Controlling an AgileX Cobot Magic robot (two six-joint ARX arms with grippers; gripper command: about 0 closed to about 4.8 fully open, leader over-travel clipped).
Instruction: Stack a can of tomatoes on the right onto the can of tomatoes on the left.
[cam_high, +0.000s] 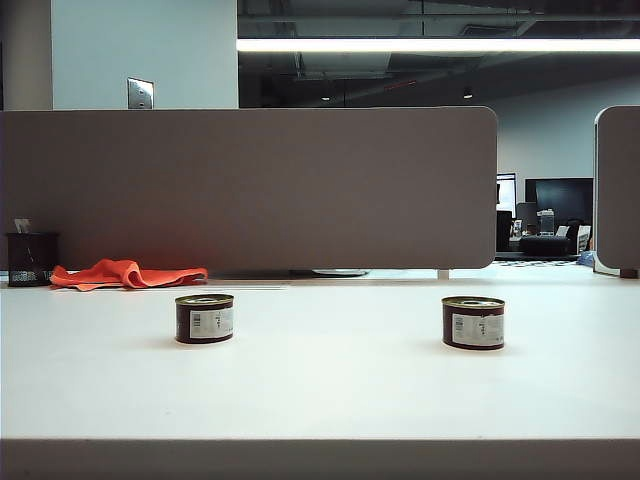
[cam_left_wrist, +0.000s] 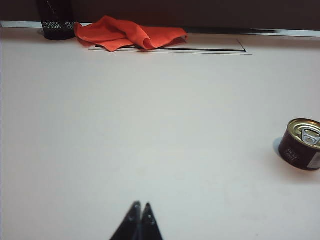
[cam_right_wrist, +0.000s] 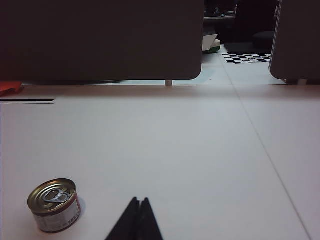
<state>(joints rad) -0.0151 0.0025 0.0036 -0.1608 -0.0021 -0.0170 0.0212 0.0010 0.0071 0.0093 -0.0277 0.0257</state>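
Two tomato cans upright on the white table (cam_high: 320, 390), well apart, lids up, pull tabs intact. Left can (cam_high: 204, 318) at about 9 o'clock from table centre; right can (cam_high: 473, 322) at about 3 o'clock. Not stacked; each standing alone on bare surface, paper labels facing the exterior camera.

Left gripper (cam_left_wrist: 139, 206) seen only in the left wrist view: black tips pressed together, jaws fully closed, nothing between them. Hanging over bare table, well apart from the left can, which sits at roughly 2 o'clock from the tips in that picture (partly cut by the frame edge).

Right gripper (cam_right_wrist: 139, 201) seen only in the right wrist view: tips likewise meeting in a point, jaws together, empty. Right can near it, at roughly 9 o'clock from the tips, not touching.

Neither arm visible in the exterior view.

Orange cloth (cam_high: 125, 273) crumpled at the far edge of the table, about 11 o'clock from the left can, lying against a grey partition (cam_high: 250, 185). Black mesh cup (cam_high: 30, 258) just beside the cloth, at its 9 o'clock. Thin dark rectangular outline on the table surface next to the cloth (nature unclear). Second partition (cam_high: 618, 190) at the far right, office furniture beyond, blurred.
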